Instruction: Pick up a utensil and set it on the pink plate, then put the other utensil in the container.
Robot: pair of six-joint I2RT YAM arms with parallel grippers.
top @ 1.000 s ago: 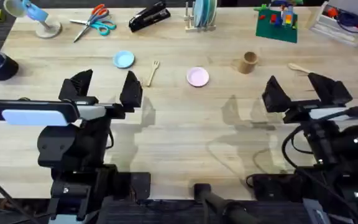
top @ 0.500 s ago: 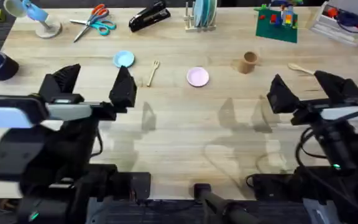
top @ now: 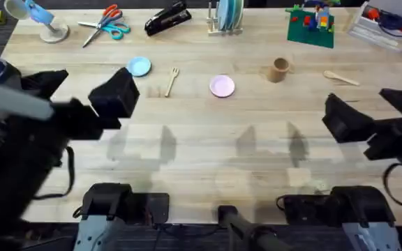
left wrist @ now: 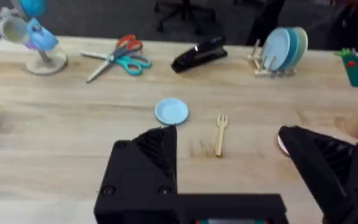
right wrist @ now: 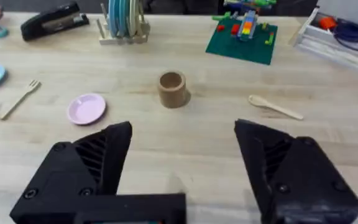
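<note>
Nothing was held at this moment, so your risks all lay in the first grasp. The fork [left wrist: 220, 134] lay flat on the surface [top: 208, 139], ahead of your left gripper [left wrist: 235, 168] and roughly in line with the gap between its fingers. A slim wooden piece lying flat gives the fingers little to bite; I judged that a descent off its line would push it sideways or tip it out of the pinch. The blue plate [left wrist: 171, 111] sat just beside the fork on the side away from the pink plate [top: 222, 86], so a release aimed by colour alone could end on the wrong dish.

The spoon [right wrist: 276, 107] lay ahead of your right gripper [right wrist: 182, 171], beyond its outer finger, with the container [right wrist: 172, 89] ahead of the gap and apart from the spoon. The cup looked light and narrow; a spoon lowered at a slant might knock it over or catch on its rim.

Both sets of fingers were spread wide, empty. In the overhead view your left arm rose close under the camera, its gripper [top: 82, 94] short of the fork; your right gripper [top: 372, 118] hung at the right edge of the table, a little short of the spoon [top: 340, 77].
</note>
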